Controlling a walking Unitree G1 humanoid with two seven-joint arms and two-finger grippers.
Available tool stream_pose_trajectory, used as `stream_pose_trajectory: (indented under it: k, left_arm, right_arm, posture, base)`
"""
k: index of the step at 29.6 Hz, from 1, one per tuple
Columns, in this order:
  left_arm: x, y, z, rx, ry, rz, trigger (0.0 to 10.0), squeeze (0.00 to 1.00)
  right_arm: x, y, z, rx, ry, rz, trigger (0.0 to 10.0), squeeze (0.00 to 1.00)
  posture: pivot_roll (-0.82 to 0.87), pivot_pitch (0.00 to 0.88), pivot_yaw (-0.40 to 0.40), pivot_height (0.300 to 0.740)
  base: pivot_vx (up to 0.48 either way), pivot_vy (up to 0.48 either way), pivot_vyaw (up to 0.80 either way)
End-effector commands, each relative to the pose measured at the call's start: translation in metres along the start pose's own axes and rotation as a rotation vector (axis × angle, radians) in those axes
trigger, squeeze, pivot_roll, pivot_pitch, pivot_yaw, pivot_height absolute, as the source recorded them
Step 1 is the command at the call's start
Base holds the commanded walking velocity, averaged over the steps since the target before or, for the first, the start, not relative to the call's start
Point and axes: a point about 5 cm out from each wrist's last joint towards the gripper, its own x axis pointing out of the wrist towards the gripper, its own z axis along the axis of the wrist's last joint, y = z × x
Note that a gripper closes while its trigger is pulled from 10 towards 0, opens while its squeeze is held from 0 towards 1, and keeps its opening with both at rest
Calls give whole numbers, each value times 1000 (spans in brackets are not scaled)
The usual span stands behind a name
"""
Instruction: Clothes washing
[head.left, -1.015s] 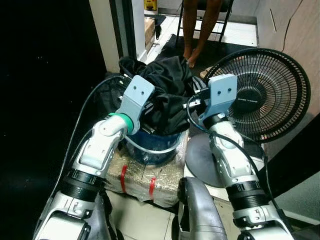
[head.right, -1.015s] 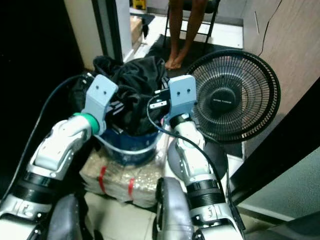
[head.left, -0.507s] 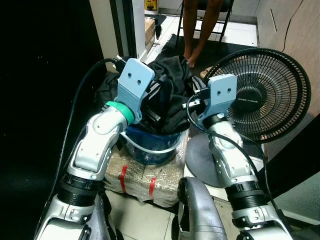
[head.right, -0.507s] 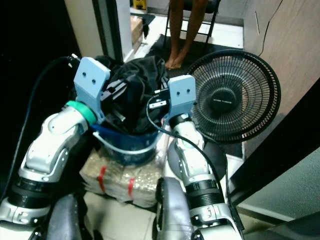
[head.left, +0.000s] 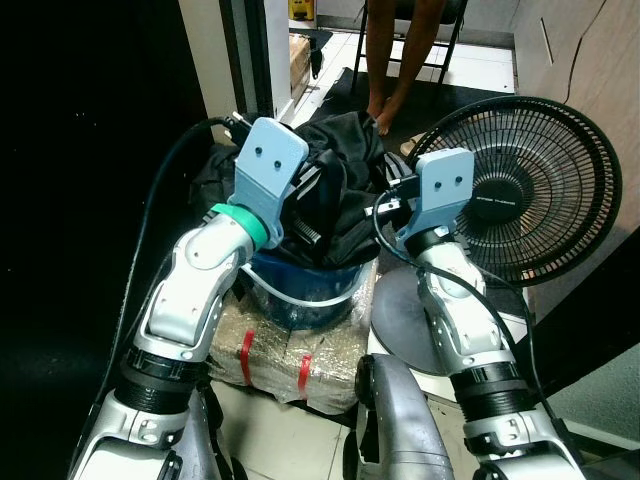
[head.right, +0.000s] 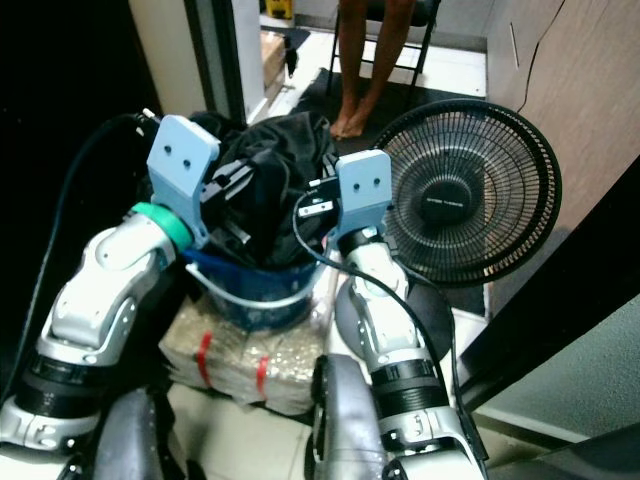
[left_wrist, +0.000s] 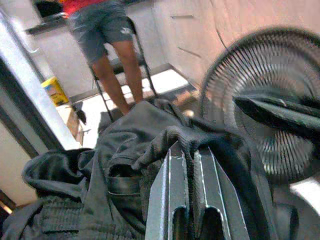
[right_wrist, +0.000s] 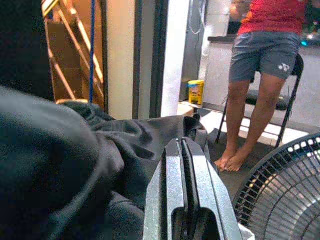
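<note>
A heap of dark clothes (head.left: 335, 195) is sitting piled above the rim of a blue bucket (head.left: 300, 290) in the middle of the frame, the bucket resting on a wrapped bundle (head.left: 290, 355) banded with red tape. Over the last second the left gripper (head.left: 312, 200) has been rising out of the left side of the pile and is now standing higher, its silver arm more upright, while the right gripper (head.left: 385, 205) is staying where it was, against the right edge of the heap. In the left wrist view the left gripper's fingers (left_wrist: 172, 200) are lying close together with a fold of dark fabric draped over their tips; whether cloth is actually pinched between them I cannot tell. In the right wrist view the right gripper's fingers (right_wrist: 172, 195) are pressed together with nothing visible between them. The lift probably means the robot is trying to pull a garment free, though the heap is barely changing shape. A black standing fan (head.left: 525, 190) is crowding the centre right of the frame, and a person's bare legs (head.left: 395, 50) are standing by a chair at the top centre.
</note>
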Motion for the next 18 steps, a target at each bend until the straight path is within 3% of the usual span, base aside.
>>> stream_pose_trajectory:
  k: [1, 3, 18]
  left_arm:
    - [-4, 9, 9, -35, -48, 80, 10000, 0]
    - [-5, 15, 13, -64, -72, 140, 10000, 0]
    - [-5, 15, 11, -65, -65, 147, 10000, 0]
  right_arm:
    - [-2, 0, -1, 39, -1, -19, 10000, 0]
    - [-2, -1, 0, 57, -5, -27, 10000, 0]
    - [-1, -2, 0, 47, -6, -21, 10000, 0]
  posture:
    - [-20, 37, 36, 490]
    - [-22, 33, 35, 500]
    - [-23, 26, 31, 535]
  base:
    - [0, 0, 0]
    - [0, 0, 0]
    - [0, 0, 0]
